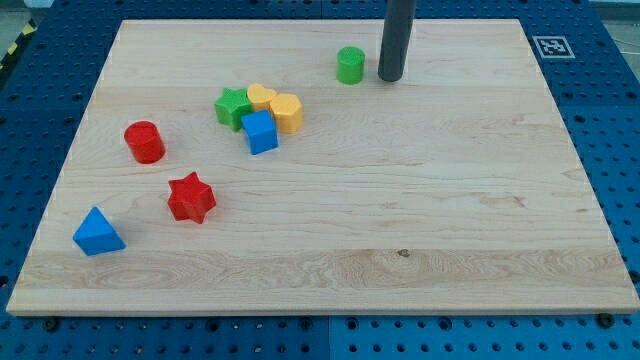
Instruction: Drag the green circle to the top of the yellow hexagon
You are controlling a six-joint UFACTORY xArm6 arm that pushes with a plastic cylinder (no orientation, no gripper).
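The green circle (350, 65) is a short green cylinder near the view's top, right of centre. My tip (390, 77) stands just to its right, a small gap apart. The yellow hexagon (287, 112) lies lower left of the green circle, in a cluster with a yellow block (261, 97), a green star (232, 107) and a blue block (260, 132).
A red cylinder (145, 142), a red star (191, 197) and a blue triangle (97, 232) lie at the view's left. The wooden board (420, 200) sits on a blue perforated table, with a marker tag (552, 46) at the top right corner.
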